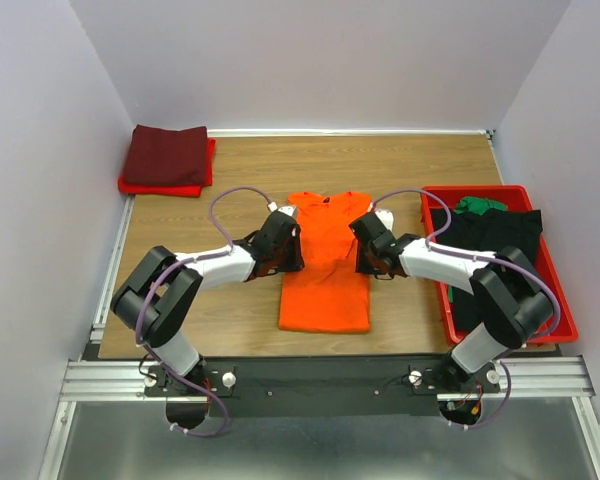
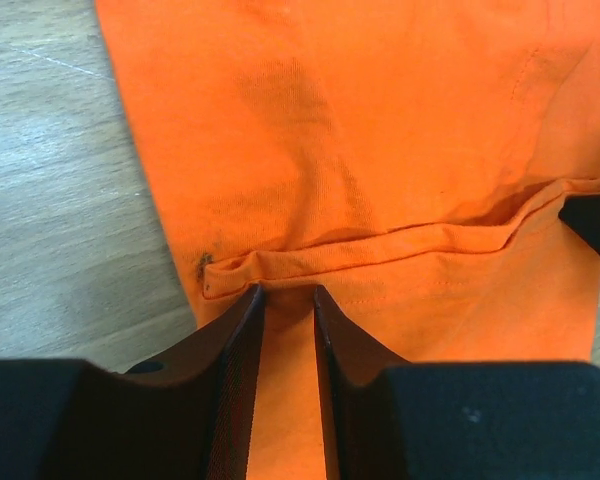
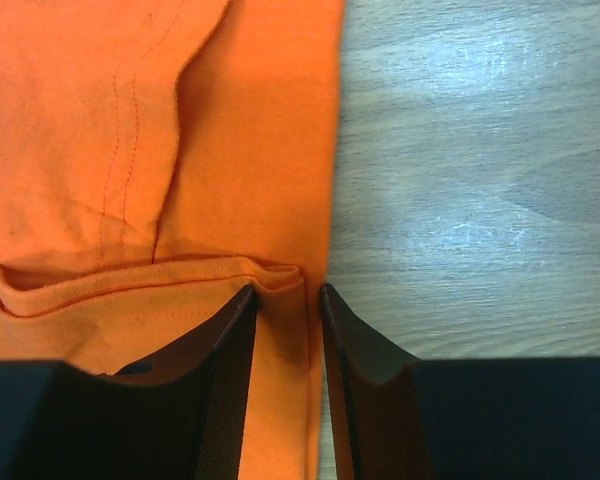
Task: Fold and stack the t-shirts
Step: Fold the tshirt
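Note:
The bright orange t-shirt (image 1: 325, 270) lies flat mid-table, collar away from me, its sides folded in to a narrow strip. My left gripper (image 1: 298, 247) sits on its left edge below the sleeve. In the left wrist view the jaws (image 2: 289, 292) stand narrow with a loose ridge of orange cloth (image 2: 380, 150) at their tips. My right gripper (image 1: 361, 247) mirrors it on the right edge, and its jaws (image 3: 288, 292) hold the doubled hem of the shirt (image 3: 130, 150). A folded dark maroon shirt (image 1: 168, 152) lies on a folded red one (image 1: 160, 187) at the back left.
A red plastic tray (image 1: 562, 328) stands at the right with a black shirt (image 1: 492, 240) and a green one (image 1: 480, 205) heaped in it. Bare wood (image 3: 480, 150) shows beside the orange shirt. White walls close in the table on three sides.

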